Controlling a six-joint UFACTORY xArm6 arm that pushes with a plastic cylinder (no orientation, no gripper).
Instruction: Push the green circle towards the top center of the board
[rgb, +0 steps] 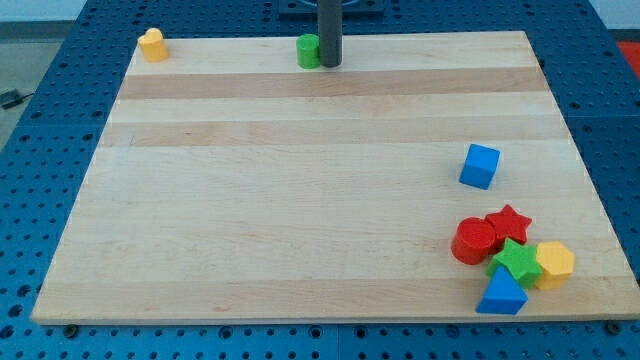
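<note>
The green circle (308, 51) stands near the board's top edge, close to the top centre. My tip (330, 64) is right beside it on the view's right, touching or nearly touching it. The dark rod rises straight up out of the view's top. The wooden board (300, 200) fills most of the view.
A yellow block (152, 45) sits at the top left corner. A blue cube (480, 166) lies at the right. At the bottom right, a red cylinder (472, 241), red star (509, 222), green star (517, 261), yellow hexagon (555, 262) and blue triangle (502, 294) cluster together.
</note>
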